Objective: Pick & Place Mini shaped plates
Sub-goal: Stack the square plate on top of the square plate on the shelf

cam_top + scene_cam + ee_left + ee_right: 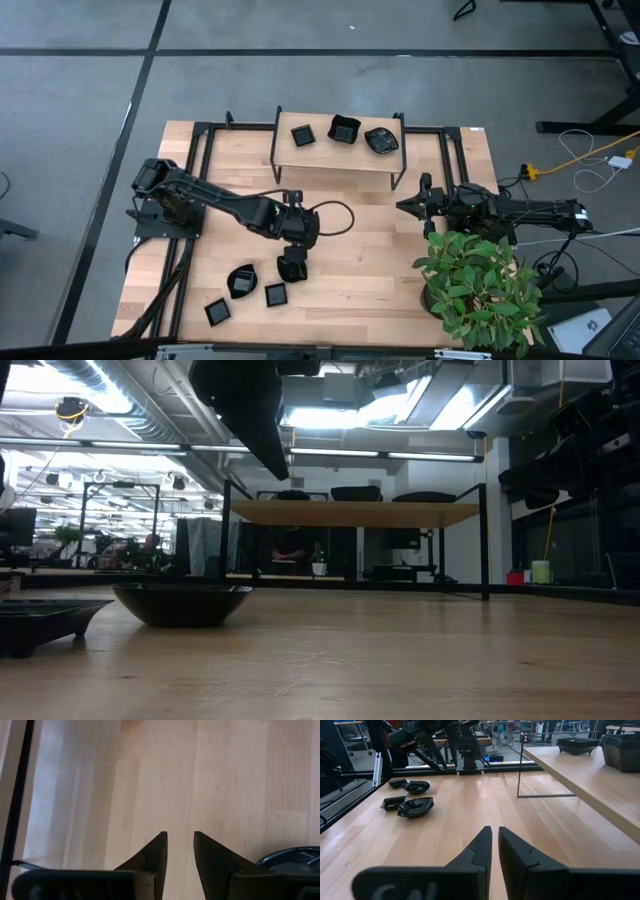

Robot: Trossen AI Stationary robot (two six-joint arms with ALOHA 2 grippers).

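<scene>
My left gripper [292,262] hangs over the near middle of the wooden table [370,265], pointing down. In the left wrist view its two dark fingers [152,855] stand a little apart with bare wood showing in the narrow gap between them, so they hold nothing. The rim of one dark dish [292,857] shows just beside them.

Nearest the front edge of the table, four mini shaped plates lie loose on the wood in a small cluster. A small square plate [217,311] lies closest to the front edge. A second square plate [275,294] lies just behind it. A rounded bowl-like plate [241,280] lies between those two and a little farther back. A fourth plate [291,268] lies directly under my left gripper, partly hidden by it. None of the four holds anything.

My right gripper [408,206] waits at the right side of the table, next to a potted green plant [478,285]. Its fingers [480,847] are nearly together, with only a thin slit between them and nothing held.

Farthest back, a raised wooden shelf [330,155] on a black frame carries three stacks of plates in a row: small square plates [302,135], deeper square plates [344,130], and rounded wavy-edged plates [381,140]. That makes more than seven plates in all.
</scene>
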